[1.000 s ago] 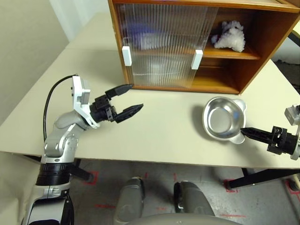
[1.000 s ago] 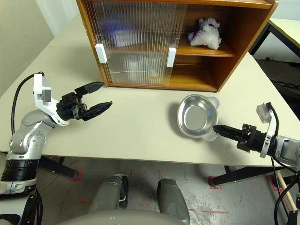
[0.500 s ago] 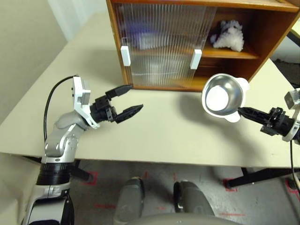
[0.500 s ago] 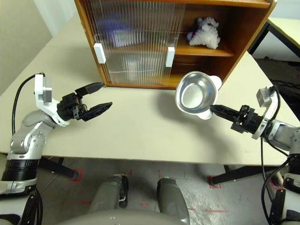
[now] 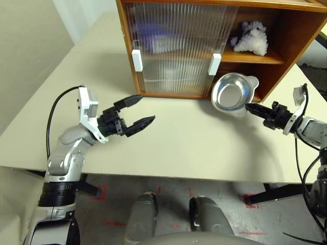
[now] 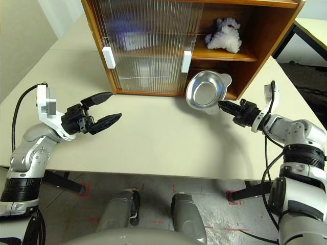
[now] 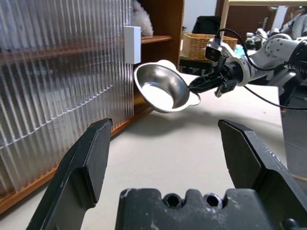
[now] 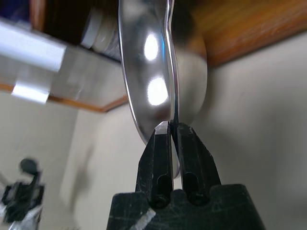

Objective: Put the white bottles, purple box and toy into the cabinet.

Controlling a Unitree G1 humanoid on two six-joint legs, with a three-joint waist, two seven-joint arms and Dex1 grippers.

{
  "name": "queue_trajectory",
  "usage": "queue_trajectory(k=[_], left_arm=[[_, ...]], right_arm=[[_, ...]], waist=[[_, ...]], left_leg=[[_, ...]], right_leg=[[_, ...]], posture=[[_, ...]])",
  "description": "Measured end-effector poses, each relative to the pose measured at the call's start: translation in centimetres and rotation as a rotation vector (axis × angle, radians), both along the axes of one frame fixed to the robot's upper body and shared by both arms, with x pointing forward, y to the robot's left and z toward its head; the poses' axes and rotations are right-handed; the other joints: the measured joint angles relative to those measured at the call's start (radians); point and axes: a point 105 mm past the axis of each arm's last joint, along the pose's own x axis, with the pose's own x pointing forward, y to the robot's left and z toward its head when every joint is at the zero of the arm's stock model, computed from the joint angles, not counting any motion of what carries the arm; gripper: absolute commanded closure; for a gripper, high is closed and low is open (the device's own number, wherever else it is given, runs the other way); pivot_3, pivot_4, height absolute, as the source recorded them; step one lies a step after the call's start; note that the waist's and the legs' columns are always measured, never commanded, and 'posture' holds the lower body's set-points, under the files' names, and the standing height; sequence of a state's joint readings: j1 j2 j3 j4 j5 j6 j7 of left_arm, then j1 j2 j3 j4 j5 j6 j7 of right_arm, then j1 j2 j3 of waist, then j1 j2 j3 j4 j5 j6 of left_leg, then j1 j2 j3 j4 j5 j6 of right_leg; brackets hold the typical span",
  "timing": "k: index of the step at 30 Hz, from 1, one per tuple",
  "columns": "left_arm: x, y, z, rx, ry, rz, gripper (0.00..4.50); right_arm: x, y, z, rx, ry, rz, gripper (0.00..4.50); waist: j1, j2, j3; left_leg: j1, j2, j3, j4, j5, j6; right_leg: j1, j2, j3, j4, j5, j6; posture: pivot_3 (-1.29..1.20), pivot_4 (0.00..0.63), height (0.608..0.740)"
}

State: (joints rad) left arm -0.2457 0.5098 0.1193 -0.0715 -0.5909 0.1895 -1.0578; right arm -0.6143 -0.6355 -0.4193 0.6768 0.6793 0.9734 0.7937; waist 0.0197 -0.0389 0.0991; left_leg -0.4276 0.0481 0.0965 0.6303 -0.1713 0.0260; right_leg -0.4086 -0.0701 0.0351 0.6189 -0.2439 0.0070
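Observation:
The orange-brown cabinet (image 6: pixel 260 46) stands at the back of the table with its right side uncovered. On its upper shelf sits the fluffy white toy (image 6: pixel 225 34). A lilac blur behind the ribbed doors is the purple box (image 5: pixel 153 38). A white bottle (image 8: pixel 98 33) stands on the lower shelf by the door's edge. My right gripper (image 6: pixel 220 103) is shut on the rim of a metal bowl (image 6: pixel 202 93), held tilted in the air before the lower opening. My left gripper (image 5: pixel 147 107) hovers open over the table, left of the cabinet front, with nothing between its fingers.
Two ribbed sliding doors with white handles (image 5: pixel 137 60) (image 5: pixel 214 64) cover the cabinet's left and middle. The beige table (image 5: pixel 194 148) stretches between the grippers. A wicker basket (image 7: pixel 199 45) shows beyond the table in the left wrist view.
My right gripper has lifted the metal bowl off the table and carried it up and forward to the cabinet's lower opening. The left gripper has stayed put.

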Motion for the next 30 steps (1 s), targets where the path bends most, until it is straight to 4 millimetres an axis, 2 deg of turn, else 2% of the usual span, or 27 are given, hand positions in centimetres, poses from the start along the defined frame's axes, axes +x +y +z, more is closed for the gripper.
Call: queue_trajectory(k=[3,7,12,16,30], left_arm=[[0.1,0.0,0.0,-0.002,-0.001,0.008,0.00],[0.2,0.0,0.2,-0.005,-0.010,0.017,0.00],[0.3,0.0,0.5,-0.002,-0.021,0.017,0.00],[0.6,0.2,0.7,-0.003,-0.028,0.035,0.00],[0.5,0.1,0.5,-0.022,-0.030,0.048,0.00]], right_arm=[[1.7,-0.2,0.6,0.032,-0.018,-0.076,4.49],[2.8,0.0,1.6,0.035,-0.036,-0.095,4.49],[3.5,1.4,0.4,0.021,0.001,-0.075,4.49],[4.7,1.8,0.6,-0.001,-0.027,-0.121,4.49],[7.8,0.4,1.0,0.005,-0.033,-0.436,4.49]], waist=[[-0.001,0.000,0.000],[-0.001,0.000,0.000],[-0.001,0.000,-0.001],[-0.003,0.001,-0.001],[-0.001,0.001,-0.001]], left_leg=[[0.000,0.000,0.000,0.000,0.000,0.000],[0.000,0.000,0.000,-0.001,0.000,0.000],[-0.001,0.000,0.001,-0.001,0.000,0.000],[0.000,0.000,0.002,-0.001,0.000,0.000],[0.000,0.000,0.004,-0.002,0.000,0.000]], right_leg=[[0.000,0.000,0.000,0.000,0.000,0.000],[0.000,0.000,0.000,0.000,0.000,0.000],[-0.001,0.000,0.000,0.000,0.000,0.000],[-0.001,0.000,0.000,0.000,0.001,0.001],[-0.001,0.000,0.000,0.001,0.001,0.000]], posture=[[0.17,0.050,0.740],[0.17,0.043,0.740],[0.17,0.034,0.740],[0.18,0.037,0.740],[0.19,0.046,0.740]])
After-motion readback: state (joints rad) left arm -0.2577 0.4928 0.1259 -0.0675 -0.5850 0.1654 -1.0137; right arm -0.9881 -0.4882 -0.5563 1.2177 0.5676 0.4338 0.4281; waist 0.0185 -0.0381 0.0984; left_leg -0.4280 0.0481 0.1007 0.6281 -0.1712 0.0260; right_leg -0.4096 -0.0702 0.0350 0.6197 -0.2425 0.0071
